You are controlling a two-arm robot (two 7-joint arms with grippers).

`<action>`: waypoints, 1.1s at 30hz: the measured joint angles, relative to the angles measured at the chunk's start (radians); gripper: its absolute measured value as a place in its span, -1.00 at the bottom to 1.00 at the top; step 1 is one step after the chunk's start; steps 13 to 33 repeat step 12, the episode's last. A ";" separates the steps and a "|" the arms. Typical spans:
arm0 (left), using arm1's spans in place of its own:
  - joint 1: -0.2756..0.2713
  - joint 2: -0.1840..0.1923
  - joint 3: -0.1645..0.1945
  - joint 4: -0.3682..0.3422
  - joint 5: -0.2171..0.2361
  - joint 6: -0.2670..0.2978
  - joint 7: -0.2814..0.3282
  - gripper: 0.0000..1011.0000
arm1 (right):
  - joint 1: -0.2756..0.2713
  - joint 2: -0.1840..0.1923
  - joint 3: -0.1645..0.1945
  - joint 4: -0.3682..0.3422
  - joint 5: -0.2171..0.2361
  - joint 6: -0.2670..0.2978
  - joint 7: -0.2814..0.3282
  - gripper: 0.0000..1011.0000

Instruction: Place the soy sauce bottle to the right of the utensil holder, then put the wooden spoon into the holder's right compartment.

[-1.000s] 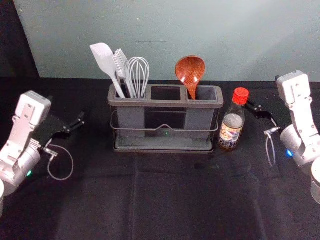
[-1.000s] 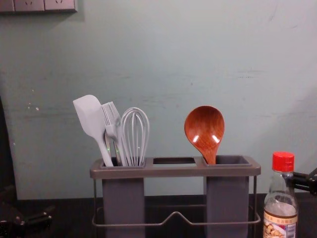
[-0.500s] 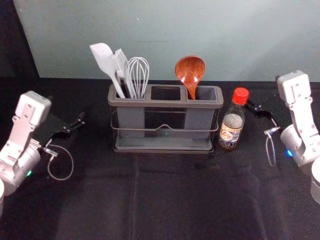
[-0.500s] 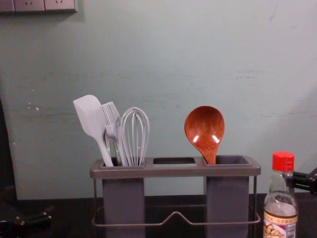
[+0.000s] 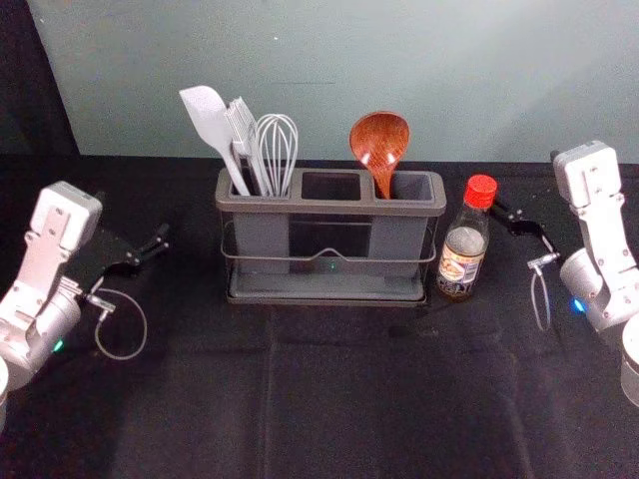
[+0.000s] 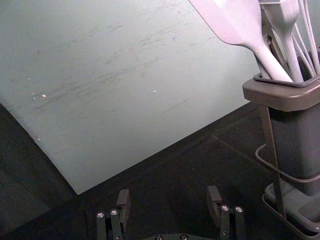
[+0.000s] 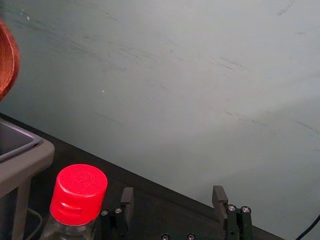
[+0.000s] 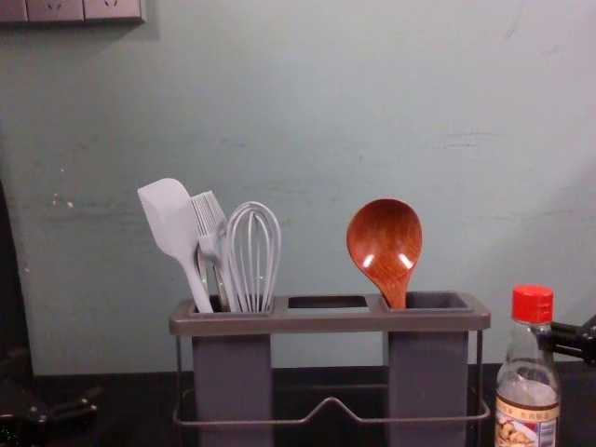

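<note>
The soy sauce bottle stands upright on the table, just right of the utensil holder. In the holder's right compartment leans the wooden spoon, bowl up. My right gripper is beside the bottle on its right, partly behind it; in the right wrist view the gripper is open with nothing held, and the red bottle cap is outside the fingers. Left of the holder, apart from it, is my left gripper; in the left wrist view this gripper is open and empty.
A white spatula, a brush and a whisk stand in the holder's left compartment. Behind the black-covered table rises a pale wall. A socket panel is at upper left.
</note>
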 joint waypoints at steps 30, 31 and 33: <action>0.000 0.000 0.000 0.000 0.000 0.000 0.000 0.99 | 0.000 0.000 0.000 0.000 0.000 0.000 -0.001 0.99; 0.000 0.000 0.000 0.000 0.000 0.000 0.000 0.99 | 0.000 0.000 0.000 0.000 0.000 0.000 -0.001 0.99; 0.000 0.000 0.000 0.000 0.000 0.000 0.000 0.99 | 0.000 0.000 0.000 0.000 0.000 0.000 -0.001 0.99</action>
